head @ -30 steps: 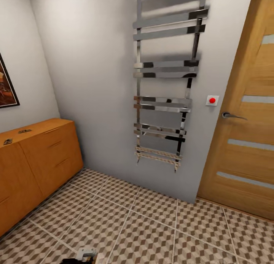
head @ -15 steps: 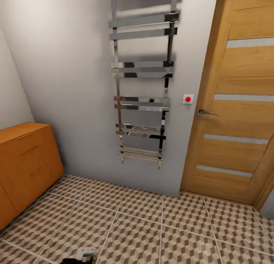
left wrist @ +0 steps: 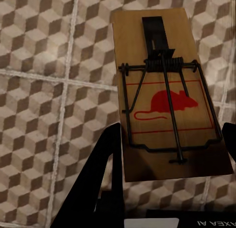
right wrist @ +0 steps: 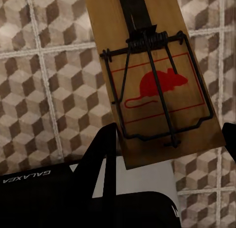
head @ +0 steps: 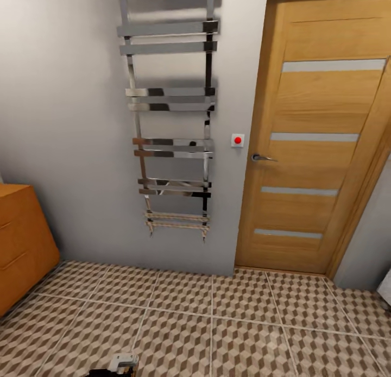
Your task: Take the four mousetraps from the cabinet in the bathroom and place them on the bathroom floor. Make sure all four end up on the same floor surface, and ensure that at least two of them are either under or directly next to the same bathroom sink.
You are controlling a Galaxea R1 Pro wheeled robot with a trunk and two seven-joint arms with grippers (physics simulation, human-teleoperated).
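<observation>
Swung rightward, the head view now has the orange-brown wooden cabinet (head: pixel 21 246) at its edge. Each end effector (left wrist: pixel 169 149) (right wrist: pixel 169 144) is closed on a wooden mousetrap (left wrist: pixel 164 90) (right wrist: pixel 150 75) above the cube-patterned bathroom floor (head: pixel 217 328). Transport is underway; the sink must be found next.

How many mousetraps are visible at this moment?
2: one mousetrap between the left gripper's fingers, another in the right gripper, both above the tiled floor. Others may be out of view.

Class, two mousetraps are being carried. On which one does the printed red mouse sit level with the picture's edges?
The mousetrap in the left hand; the right hand's mousetrap has a tilted print.
</observation>
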